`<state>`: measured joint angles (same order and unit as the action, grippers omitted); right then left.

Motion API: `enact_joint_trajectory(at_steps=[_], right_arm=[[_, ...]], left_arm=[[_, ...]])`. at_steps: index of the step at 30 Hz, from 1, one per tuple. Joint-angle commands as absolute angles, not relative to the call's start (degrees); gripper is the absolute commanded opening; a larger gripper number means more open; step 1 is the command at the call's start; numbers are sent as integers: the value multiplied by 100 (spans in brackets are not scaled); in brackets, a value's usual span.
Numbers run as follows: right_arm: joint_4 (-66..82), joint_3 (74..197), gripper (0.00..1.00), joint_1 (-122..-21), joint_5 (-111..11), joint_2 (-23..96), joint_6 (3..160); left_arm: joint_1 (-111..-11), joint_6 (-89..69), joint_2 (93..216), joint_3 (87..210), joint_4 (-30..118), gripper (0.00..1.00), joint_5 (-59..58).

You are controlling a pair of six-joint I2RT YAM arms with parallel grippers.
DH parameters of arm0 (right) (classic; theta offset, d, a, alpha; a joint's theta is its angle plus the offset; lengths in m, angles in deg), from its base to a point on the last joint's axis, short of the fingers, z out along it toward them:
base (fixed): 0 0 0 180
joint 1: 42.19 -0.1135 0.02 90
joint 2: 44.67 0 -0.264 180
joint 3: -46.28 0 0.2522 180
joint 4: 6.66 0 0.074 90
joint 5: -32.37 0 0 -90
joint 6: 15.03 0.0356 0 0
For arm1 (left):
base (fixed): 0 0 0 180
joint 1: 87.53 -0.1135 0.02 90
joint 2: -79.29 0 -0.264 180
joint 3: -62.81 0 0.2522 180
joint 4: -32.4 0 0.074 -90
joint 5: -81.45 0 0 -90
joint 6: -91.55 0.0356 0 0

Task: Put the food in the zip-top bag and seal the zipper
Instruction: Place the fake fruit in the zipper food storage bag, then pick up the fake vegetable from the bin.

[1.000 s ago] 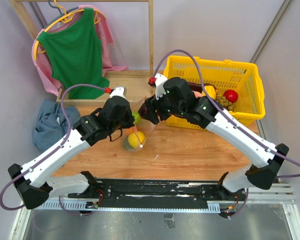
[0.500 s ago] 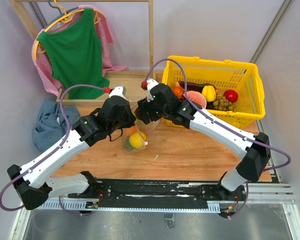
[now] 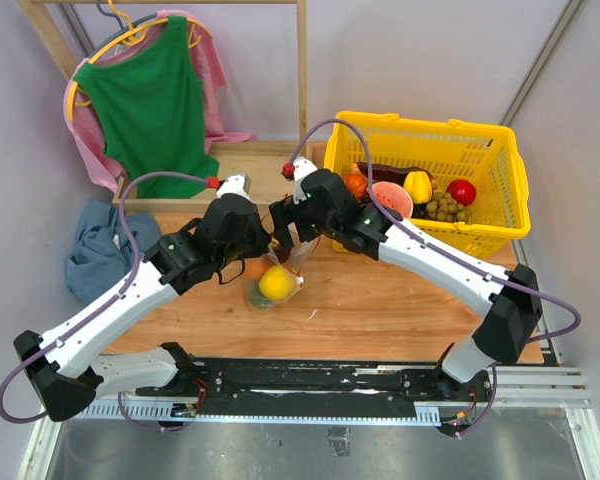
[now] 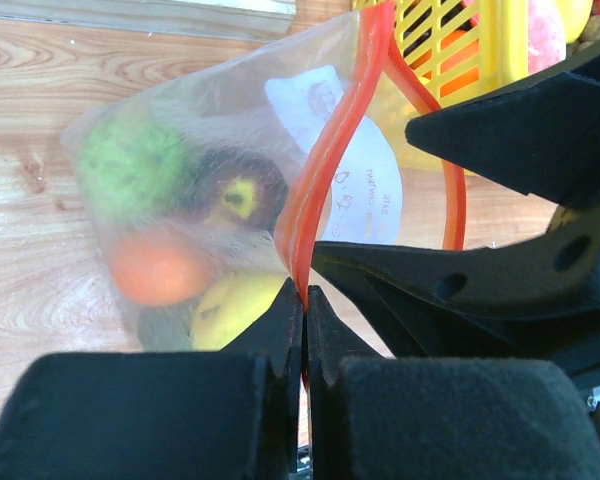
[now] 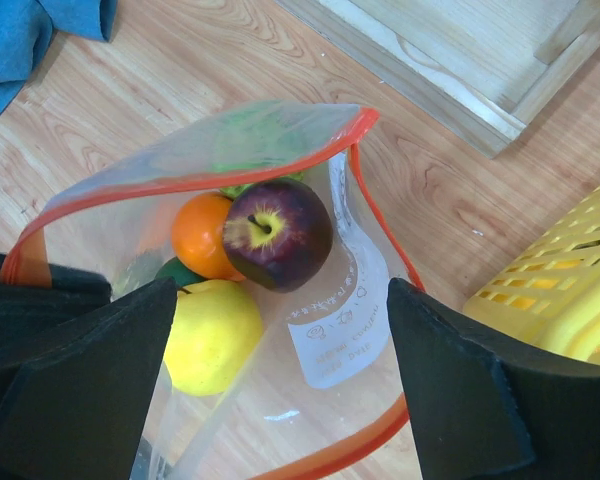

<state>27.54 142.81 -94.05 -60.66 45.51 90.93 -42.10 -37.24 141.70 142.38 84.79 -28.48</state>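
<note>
Left gripper (image 4: 304,296) pinches zipper (image 4: 325,160) — right gripper (image 5: 280,290) spread

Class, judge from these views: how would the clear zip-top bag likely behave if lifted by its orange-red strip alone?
Likely floppy: the zip-top bag bulges unevenly and its zipper bends where the left gripper pinches it. Probably bottom-heavy, since the food sits piled inside. Being round, the pieces may roll and shift.
</note>
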Motion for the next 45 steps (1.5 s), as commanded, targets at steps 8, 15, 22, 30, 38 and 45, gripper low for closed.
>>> enact_joint_trajectory(at_steps=[8, 15, 22, 30, 38, 45], right_arm=[[3567, 14606, 87, -9385, -6440, 3744, 8240], [4594, 15254, 87, -8774, -6536, 3767, 7992], [5036, 15463, 87, -7673, -6212, 3965, 8190], [5036, 15246, 87, -6640, -5529, 4558, 8806], [5004, 15206, 89, -6465, -4915, 5510, 9337], [4344, 14667, 93, -6444, -4541, 5809, 9806]], left_arm=[[-4286, -3796, 13924, 14179, 8424, 0, -3246], [-4303, -3761, 13913, 14151, 8395, 0, -3200], [-4306, -3706, 13911, 14122, 8364, 0, -3157], [-4313, -3644, 13904, 14129, 8346, 0, -3140], [-4310, -3645, 13860, 14150, 8364, 0, -3169], [-4315, -3674, 13774, 14151, 8360, 0, -3132]])
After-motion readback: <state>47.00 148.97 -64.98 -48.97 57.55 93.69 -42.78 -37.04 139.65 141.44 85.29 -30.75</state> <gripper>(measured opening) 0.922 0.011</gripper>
